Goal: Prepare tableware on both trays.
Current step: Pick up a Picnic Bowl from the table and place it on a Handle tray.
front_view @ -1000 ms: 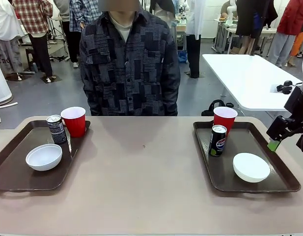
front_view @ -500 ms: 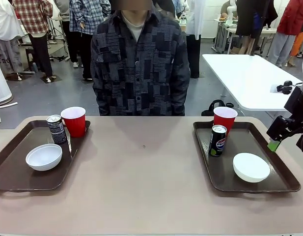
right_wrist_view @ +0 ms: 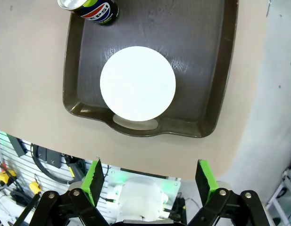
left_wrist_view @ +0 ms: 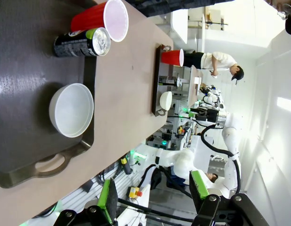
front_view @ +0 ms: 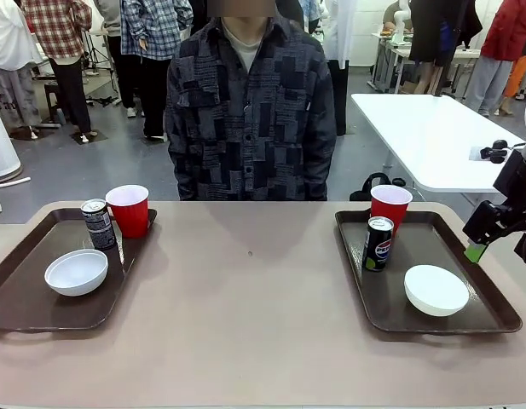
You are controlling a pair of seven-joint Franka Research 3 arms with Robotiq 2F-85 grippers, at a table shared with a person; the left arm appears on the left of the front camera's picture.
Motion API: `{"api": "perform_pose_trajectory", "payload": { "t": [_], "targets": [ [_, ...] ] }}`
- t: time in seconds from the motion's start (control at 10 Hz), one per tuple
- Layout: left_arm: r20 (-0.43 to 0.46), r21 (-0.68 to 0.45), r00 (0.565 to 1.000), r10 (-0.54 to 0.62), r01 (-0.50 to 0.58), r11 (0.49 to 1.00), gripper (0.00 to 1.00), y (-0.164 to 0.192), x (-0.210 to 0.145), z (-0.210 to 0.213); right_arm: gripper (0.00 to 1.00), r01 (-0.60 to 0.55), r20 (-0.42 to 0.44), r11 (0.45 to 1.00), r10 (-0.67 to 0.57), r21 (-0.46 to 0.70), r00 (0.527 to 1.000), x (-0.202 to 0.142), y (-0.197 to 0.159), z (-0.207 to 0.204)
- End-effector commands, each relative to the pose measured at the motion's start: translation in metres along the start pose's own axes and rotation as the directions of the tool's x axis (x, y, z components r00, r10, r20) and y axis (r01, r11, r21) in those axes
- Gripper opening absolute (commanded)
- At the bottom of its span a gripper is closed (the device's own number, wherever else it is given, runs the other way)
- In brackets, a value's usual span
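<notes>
— Jaws first: how do they stand?

— Both spread wide with nothing between them. The right gripper [right_wrist_view: 150,178] hangs off the table's edge past the right-hand tray [right_wrist_view: 220,75], green pads well apart; the left gripper [left_wrist_view: 152,189] looks along the left-hand tray [left_wrist_view: 22,99] from beyond its handle, empty too.

— And the tableware?

— On the left-hand tray, in the front view, a white bowl [front_view: 76,272] sits near the middle, the slim black can [front_view: 98,223] at about 1 o'clock from it, and a red cup [front_view: 129,210] just beside the can at the tray's far corner. On the right-hand tray a second white bowl [front_view: 436,290] lies towards the near side, the Pepsi can [front_view: 377,244] at 10 o'clock from it, and the other red cup [front_view: 390,207] just behind the can.

— So how far along?

— I'd judge it essentially done: each tray carries one bowl, one cup and one can, all upright, nothing loose on the bare table [front_view: 245,324] between them. I see nothing left to place.

— Any writing?

— The Pepsi globe and name read on the right can. The slim can's small label print is too fine to read.

— Anyone around?

— A person [front_view: 250,111] stands at the far side, 12 o'clock, hands out of sight.
</notes>
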State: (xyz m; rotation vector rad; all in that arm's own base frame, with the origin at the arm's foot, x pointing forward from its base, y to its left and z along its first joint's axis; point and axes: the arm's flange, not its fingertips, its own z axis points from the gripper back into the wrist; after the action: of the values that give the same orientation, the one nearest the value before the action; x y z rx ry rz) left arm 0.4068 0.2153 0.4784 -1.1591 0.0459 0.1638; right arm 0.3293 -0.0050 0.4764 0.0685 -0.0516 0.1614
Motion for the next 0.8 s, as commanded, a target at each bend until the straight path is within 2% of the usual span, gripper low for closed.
{"api": "perform_pose_trajectory", "payload": {
  "t": [0.0, 0.1, 0.2, 0.3, 0.5, 0.7],
  "targets": [
    [-0.007, 0.001, 1.0, 0.007, -0.007, 1.0, 0.81, -0.003, -0.001, 0.003, 1.0, -0.014, 0.002, 1.0, 0.014, 0.006, 1.0, 0.0, -0.003, -0.004],
    [-0.007, 0.001, 1.0, 0.007, -0.007, 1.0, 0.81, -0.003, -0.001, 0.003, 1.0, 0.0, 0.0, 1.0, 0.0, 0.0, 1.0, 0.0, 0.0, 0.0],
    [-0.007, 0.001, 1.0, 0.007, -0.007, 1.0, 0.81, -0.003, -0.001, 0.003, 1.0, -0.004, 0.045, 0.993, -0.001, 0.116, 0.999, -0.003, -0.021, 0.019],
    [-0.007, 0.001, 1.0, 0.007, -0.007, 1.0, 0.81, -0.003, -0.001, 0.003, 1.0, 0.046, 0.059, 0.962, -0.064, 0.27, 0.996, -0.004, -0.04, 0.034],
    [-0.007, 0.001, 1.0, 0.007, -0.007, 1.0, 0.81, -0.003, -0.001, 0.003, 1.0, 0.073, 0.066, 0.894, -0.114, 0.441, 0.991, -0.001, -0.069, 0.042],
    [-0.007, 0.001, 1.0, 0.007, -0.007, 1.0, 0.81, -0.003, -0.001, 0.003, 1.0, 0.13, 0.039, 0.769, -0.198, 0.626, 0.979, 0.004, -0.122, 0.046]
  ]
}}
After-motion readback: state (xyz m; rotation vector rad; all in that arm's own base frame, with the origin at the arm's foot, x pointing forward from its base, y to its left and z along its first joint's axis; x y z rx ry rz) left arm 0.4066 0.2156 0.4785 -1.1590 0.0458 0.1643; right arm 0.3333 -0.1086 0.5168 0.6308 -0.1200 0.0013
